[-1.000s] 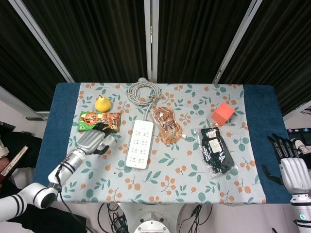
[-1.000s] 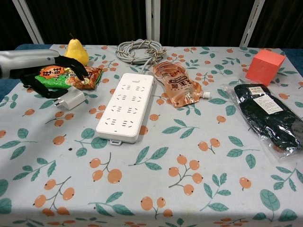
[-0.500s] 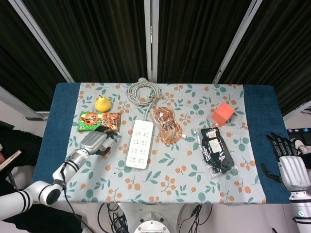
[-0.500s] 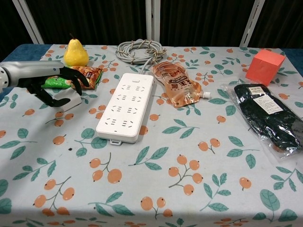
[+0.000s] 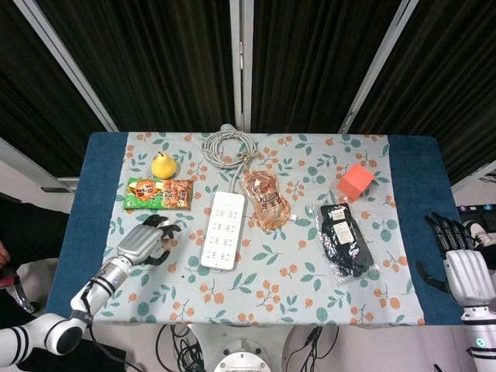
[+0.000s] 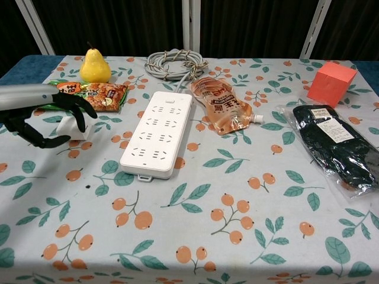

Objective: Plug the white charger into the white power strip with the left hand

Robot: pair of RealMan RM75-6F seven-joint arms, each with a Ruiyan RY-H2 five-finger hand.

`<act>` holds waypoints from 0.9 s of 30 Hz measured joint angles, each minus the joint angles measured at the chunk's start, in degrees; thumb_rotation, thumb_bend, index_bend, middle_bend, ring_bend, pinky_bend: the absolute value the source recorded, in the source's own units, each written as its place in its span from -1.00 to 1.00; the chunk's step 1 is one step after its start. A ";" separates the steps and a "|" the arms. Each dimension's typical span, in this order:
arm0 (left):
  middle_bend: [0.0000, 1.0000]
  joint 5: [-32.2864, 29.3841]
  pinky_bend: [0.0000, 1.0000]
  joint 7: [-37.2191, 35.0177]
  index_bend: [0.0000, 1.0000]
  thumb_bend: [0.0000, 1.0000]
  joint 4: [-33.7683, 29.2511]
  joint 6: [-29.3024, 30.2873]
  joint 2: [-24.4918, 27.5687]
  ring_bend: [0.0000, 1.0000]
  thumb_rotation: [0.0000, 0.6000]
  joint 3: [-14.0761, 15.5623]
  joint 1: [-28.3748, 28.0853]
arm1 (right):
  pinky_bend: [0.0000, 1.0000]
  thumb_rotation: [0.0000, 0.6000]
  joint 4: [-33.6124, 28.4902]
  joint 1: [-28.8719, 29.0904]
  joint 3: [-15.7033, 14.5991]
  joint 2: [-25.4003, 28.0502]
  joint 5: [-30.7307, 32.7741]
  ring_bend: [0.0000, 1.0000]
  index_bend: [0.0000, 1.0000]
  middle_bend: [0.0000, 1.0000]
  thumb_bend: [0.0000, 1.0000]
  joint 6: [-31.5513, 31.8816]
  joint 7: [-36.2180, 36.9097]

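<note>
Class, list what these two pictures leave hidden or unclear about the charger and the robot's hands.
- White charger: chest view, mostly behind the left hand; its prongs are hidden, and whether it is gripped is unclear. Head view, partly covered by the hand.
- Right hand: head view only, at the frame's edge; outside the chest view.
- Power strip cable's plug end: head view only, at the back of the coil.

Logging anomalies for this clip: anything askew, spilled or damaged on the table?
Nothing stands out. The white power strip lies flat, the drink pouch looks unspilled, and the left hand curls around the white charger.
</note>
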 measured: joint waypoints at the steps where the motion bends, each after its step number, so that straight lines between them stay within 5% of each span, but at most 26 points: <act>1: -0.45 0.46 -0.96 -0.07 -0.57 -0.12 0.21 2.07 -0.35 -0.90 1.00 -0.17 0.63 | -1.00 1.00 -0.07 -0.02 0.01 0.06 -0.05 -1.00 -1.00 -1.00 -0.45 0.10 -0.06; 6: -0.47 0.11 -0.96 1.44 -0.57 -0.13 3.29 7.43 -2.68 -0.90 1.00 -0.93 2.29 | -1.00 1.00 -0.13 -0.05 -0.02 0.10 -0.13 -1.00 -1.00 -1.00 -0.45 0.18 -0.04; 17: -0.51 -5.69 -0.96 3.08 -0.58 -0.14 8.37 2.60 -6.25 -0.90 1.00 -1.87 1.60 | -1.00 1.00 -0.21 0.13 -0.03 0.03 -0.13 -1.00 -1.00 -1.00 -0.45 -0.04 -0.14; 27: -0.48 -3.70 -0.96 2.35 -0.57 -0.14 5.40 2.19 -4.34 -0.90 1.00 -0.43 1.91 | -1.00 1.00 -0.31 -0.10 -0.14 -0.01 -0.17 -1.00 -1.00 -1.00 -0.45 0.33 -0.32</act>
